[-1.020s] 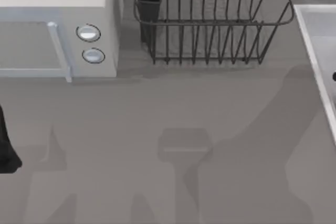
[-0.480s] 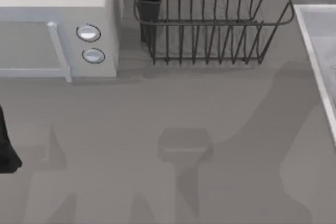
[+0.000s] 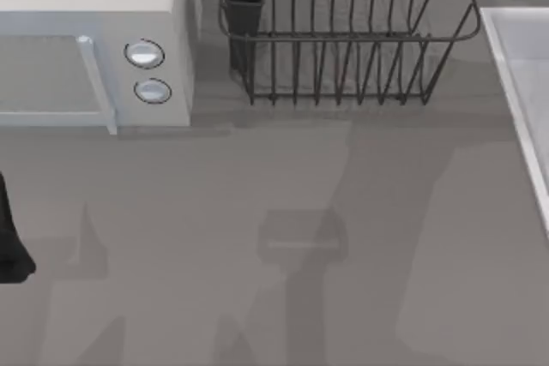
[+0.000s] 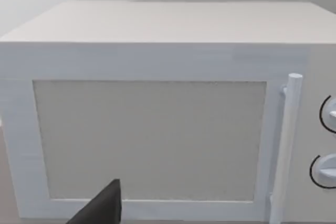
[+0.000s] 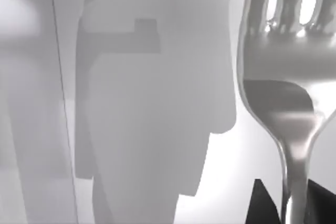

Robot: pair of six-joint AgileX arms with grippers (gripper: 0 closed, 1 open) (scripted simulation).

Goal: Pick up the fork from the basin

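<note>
Progress: grasp looks done, you have only the lift clear left | right gripper [image 5: 294,203]: closed on the fork [image 5: 286,77] handle, tines held up near its wrist camera | basin [image 3: 515,66]: at the table's right edge | left gripper [image 4: 102,208]: parked facing the microwave [image 4: 157,129], can't tell its fingers

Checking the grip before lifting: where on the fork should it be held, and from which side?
Grip the fork by its narrow handle below the wide curved head, fingers closing on its sides from the handle end. The right pincer holds it there; the left arm idles at the table's left.
</note>
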